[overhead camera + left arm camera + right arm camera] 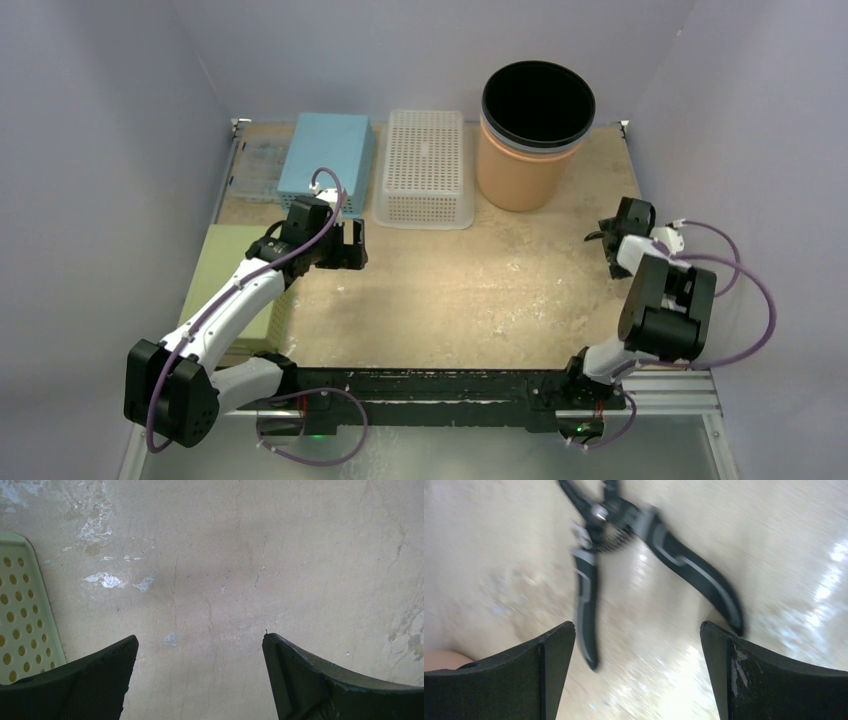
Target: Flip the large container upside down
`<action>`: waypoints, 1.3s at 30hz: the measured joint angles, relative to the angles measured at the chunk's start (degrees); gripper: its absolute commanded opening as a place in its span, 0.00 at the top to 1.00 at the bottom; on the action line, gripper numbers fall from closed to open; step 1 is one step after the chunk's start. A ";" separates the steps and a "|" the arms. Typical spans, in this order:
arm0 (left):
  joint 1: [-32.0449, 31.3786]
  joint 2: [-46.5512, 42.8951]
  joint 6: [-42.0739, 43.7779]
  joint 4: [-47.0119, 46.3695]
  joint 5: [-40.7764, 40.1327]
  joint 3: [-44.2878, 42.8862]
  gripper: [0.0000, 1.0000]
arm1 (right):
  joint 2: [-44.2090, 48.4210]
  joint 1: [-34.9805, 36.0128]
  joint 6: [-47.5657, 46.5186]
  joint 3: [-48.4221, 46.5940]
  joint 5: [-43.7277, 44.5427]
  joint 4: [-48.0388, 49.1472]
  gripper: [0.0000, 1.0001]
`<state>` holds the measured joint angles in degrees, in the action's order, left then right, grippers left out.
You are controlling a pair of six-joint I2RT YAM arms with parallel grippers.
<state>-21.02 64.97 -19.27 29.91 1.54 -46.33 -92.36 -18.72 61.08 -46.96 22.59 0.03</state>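
"Worn beige table [470,290]: what sits nearest the arms?"

"Left gripper [200,637], just in front and left of the white basket [425,165], fingers spread over bare tabletop. Right gripper [638,625], well right of the basket, is spread too, above blurred black pliers [684,562]."

"And the large container [515,175]?"

"Just right of the basket, at the back: upright, mouth up, its inside black, contents unreadable. Blue box [328,152] stands just left of the basket."
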 measured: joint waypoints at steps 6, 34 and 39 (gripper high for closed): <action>0.00 -0.90 0.42 -0.33 1.09 0.17 0.06 | 17.44 0.11 -2.08 13.27 0.35 -5.14 0.03; 0.00 -0.68 0.44 -0.66 2.10 0.20 0.06 | -19.41 -0.39 -9.49 -20.98 -1.14 6.19 0.01; 0.00 -0.33 0.44 -0.68 2.12 0.20 0.06 | -9.35 -0.68 -6.36 -8.68 -0.72 5.51 0.01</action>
<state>-21.02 64.64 -18.83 29.23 3.66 -46.13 -101.71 -19.40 54.72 -55.64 21.87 5.54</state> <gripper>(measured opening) 0.938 0.985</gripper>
